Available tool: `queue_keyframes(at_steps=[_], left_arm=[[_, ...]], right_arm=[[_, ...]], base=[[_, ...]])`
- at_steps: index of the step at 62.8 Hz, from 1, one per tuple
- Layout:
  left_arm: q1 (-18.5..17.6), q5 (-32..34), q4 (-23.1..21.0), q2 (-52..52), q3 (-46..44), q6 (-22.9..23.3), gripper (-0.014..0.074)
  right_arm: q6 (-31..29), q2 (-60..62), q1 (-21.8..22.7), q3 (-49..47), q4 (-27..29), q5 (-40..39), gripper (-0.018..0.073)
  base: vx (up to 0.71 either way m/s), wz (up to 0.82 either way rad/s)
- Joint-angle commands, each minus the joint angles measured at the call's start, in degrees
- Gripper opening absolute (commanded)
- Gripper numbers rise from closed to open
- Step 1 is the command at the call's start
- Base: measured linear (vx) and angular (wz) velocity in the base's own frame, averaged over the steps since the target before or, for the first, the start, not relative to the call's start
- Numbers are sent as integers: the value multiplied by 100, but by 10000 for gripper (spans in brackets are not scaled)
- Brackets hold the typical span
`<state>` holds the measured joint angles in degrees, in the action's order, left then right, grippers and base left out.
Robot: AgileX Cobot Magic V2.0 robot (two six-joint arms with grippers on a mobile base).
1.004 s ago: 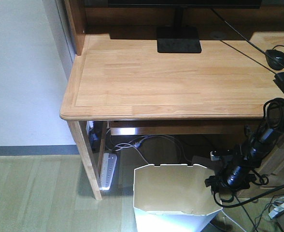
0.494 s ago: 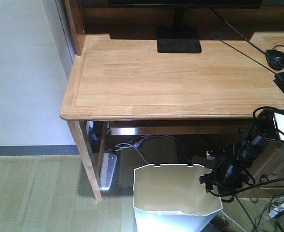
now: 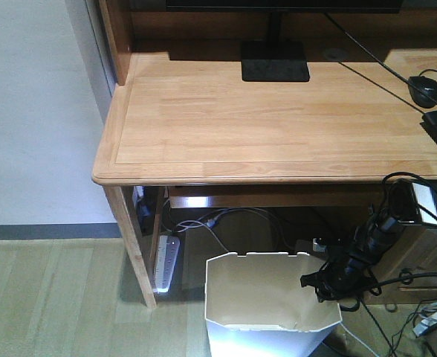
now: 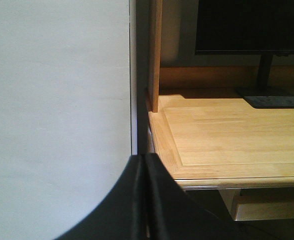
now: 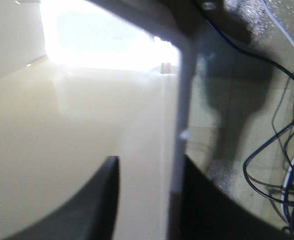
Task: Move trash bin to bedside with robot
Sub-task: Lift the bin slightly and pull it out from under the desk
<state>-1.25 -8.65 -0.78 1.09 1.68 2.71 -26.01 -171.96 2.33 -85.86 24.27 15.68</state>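
While the trash bin point(image 3: 257, 301) stands upright, parted right fingers point(image 5: 94, 212) straddle its rim, left fingers point(image 4: 122, 212) closed.

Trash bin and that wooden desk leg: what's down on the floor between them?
A long white power strip, visible in the front-facing view.

Tall white plastic trash bin point(image 3: 267, 341), cream inside. Honey-brown wooden desk point(image 3: 263, 126) with fine straight grain. Slim black robot arm point(image 3: 374, 238) and black cables. Pale beige wood-plank floor point(image 3: 55, 297). Plain white wall point(image 3: 33, 111).
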Motion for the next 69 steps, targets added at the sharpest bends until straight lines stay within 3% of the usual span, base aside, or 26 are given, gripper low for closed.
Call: queue_keyframes(at_steps=[1,3,15,27,36,56,61,69], left_arm=[[-31,446,-22,57,158,52,-6],[-31,446,-22,57,158,52,-6],[-31,446,-22,57,158,52,-6],[-31,446,-22,57,158,52,-6],[-31,446,-22,57,158,52,-6],[-31,446,-22,57,158,52,-6],[-31,446,-22,57,158,52,-6],[-31,446,-22,57,158,52,-6]], right_arm=[[-488,329,33,-111,488,108,27],[-594,350,33,-105,611,66,-19],[-1247,393,87,-83,1234,177,-11],[-2236,706,381,411,2448,-109,-9],[-3865,1042,620,894,4008,-48,-7],[-7823,1946,664,2093,7463,653,-6],[-8546,2228,664,2458,7789,653,-6],[-8865,2607,686,2901,7777,676,-6]], base=[[0,0],[0,0],[0,0],[0,0],[0,0],[0,0],[0,0],[0,0]])
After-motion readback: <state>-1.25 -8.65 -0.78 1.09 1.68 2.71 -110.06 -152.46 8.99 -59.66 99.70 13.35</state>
